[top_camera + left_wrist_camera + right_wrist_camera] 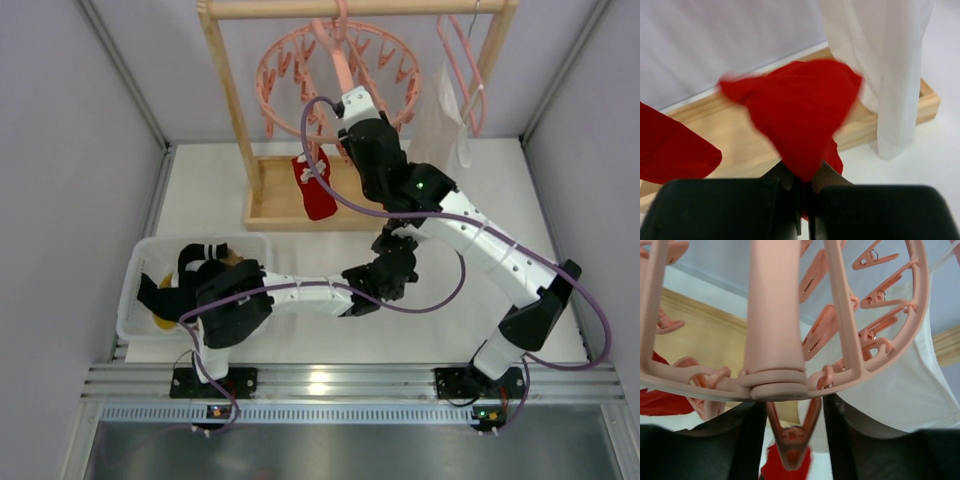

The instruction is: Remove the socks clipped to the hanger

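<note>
The hanger [300, 62] hangs directly above our right gripper [794, 415], its centre post coming down just over the fingertips. Our left gripper [802, 182] sits well apart from it, clenched on a loose red sock [795, 110] that fans out ahead of its fingers. We therefore judge the right arm to be the nearer one for the next release. That loose red sock [782, 467] is below, showing low between the right fingers. A clip [791, 442] stands between those fingers, which are spread to either side of it. The clip's long axis is upright, with its mouth downward and empty. We cannot tell whether the pads press its arms. No squeeze across the clip's upper arms is needed, as the sock is already out.
</note>
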Controlling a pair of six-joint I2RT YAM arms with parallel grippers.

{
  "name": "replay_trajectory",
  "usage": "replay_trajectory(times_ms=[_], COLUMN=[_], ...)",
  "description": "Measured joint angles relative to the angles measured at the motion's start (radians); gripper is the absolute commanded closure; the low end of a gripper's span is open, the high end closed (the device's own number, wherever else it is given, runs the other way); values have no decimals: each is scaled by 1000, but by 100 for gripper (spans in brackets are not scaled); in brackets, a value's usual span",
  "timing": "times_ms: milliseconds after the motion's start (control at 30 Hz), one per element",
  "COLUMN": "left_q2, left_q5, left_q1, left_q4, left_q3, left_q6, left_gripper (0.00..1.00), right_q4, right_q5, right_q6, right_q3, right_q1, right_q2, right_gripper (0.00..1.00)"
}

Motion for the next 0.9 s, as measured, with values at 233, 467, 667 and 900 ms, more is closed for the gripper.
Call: replay_trajectory(times_ms=[233, 467, 667, 900], left_q2=[-226, -512, -653, -848], left_q5=[26, 33, 17, 44], left_q1=[-3, -3, -1, 69], left_q4=[-103, -364, -727, -1040], left_q3=[-326, -428, -420, -435], left_q6=[-196, -429, -616, -765], left_gripper=[100, 100, 100, 100], right_q4=[7, 8, 28, 39], right_q5=[-98, -236, -319, -338], right_q6=[56, 137, 211, 283], right_q3=[-63, -142, -321, -528], right_q1=[0, -1, -2, -6], right_q2=[-47, -196, -422, -628], right_gripper=[28, 6, 1, 1])
